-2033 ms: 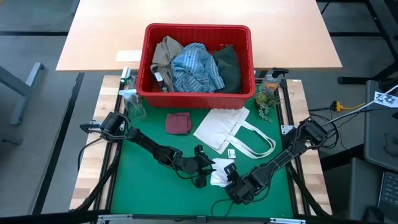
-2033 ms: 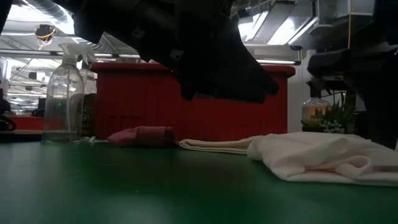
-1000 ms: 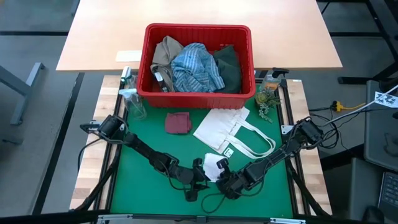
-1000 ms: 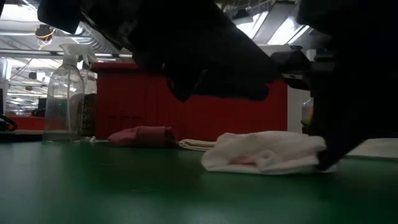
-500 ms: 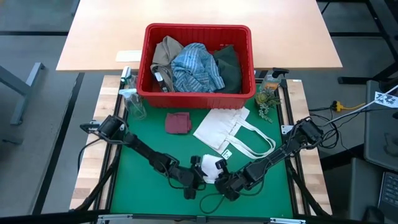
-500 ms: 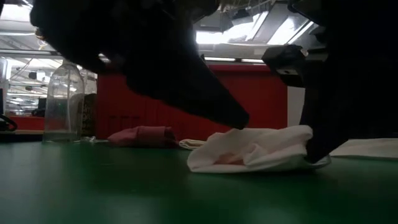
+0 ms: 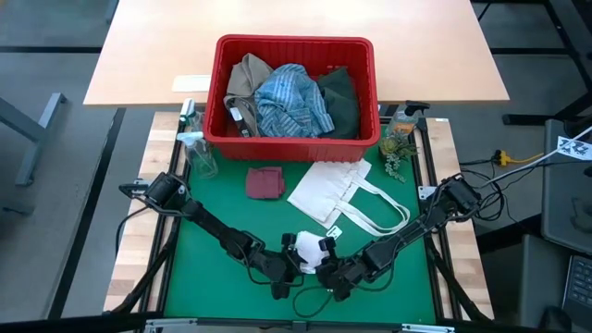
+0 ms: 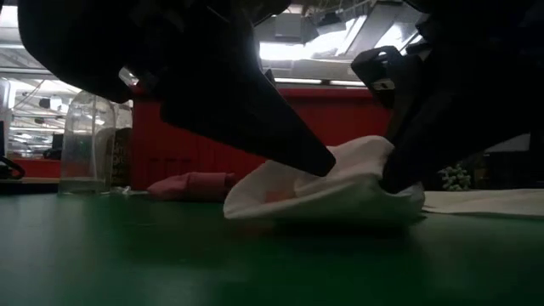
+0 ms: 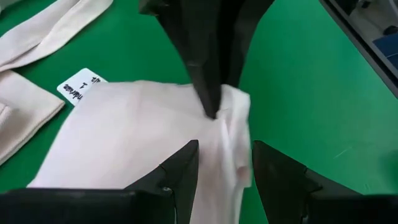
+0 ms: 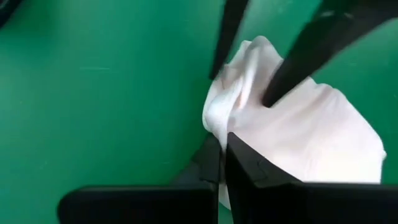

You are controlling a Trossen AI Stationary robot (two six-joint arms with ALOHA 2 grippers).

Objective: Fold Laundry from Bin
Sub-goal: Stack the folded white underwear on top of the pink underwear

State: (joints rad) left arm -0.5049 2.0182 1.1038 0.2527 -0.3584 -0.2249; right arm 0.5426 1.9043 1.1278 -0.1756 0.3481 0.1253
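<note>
White cloth point(image 7: 313, 248): small, bunched, creased, at mat's 6 o'clock. Right gripper point(image 10: 222, 163) clamped on cloth edge. Left gripper point(image 9: 224, 167) jaws apart, straddling cloth fold. Low view: cloth's top shows between grippers. Bin point(image 7: 294, 137) at 12 o'clock.

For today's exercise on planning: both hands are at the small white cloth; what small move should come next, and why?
Probably close the left hand on the small white cloth: its fingers straddle a raised fold, open, while the right hand already pinches the cloth's edge.
</note>
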